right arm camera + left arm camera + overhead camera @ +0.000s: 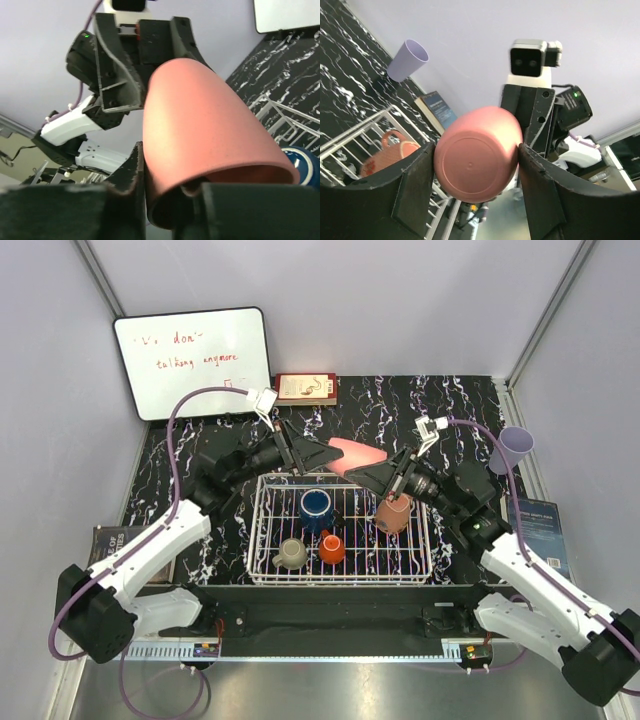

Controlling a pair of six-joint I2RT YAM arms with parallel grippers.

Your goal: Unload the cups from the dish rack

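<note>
Left claw (pixel 477 167) is clamped on the base end of the salmon-pink cup (pixel 477 160), 1 finger on each side. Right claw (pixel 170 192) pinches the same cup at its rim, 1 finger seemingly inside the mouth and 1 outside. The cup hangs on its side in the air over the far rim of the dish rack (pixel 255 540), clear of the wire. Reads as a handover toward the right, where the lavender tumbler (pixel 512 448) stands on the worktop (pixel 460 400).

4 pieces sit in the rack: dark blue mug (pixel 316 506), reddish-brown mug (pixel 392 512), beige mug (pixel 291 554), orange cup (pixel 332 548).

To do it well:
- Confirm the right pinch is firm before the left lets go.
- Open the left wide and back it off along the cup's axis, so the fingers don't drag it.
- Rim pinch is thin, so carry slowly and set down near the tumbler without knocking it.
</note>
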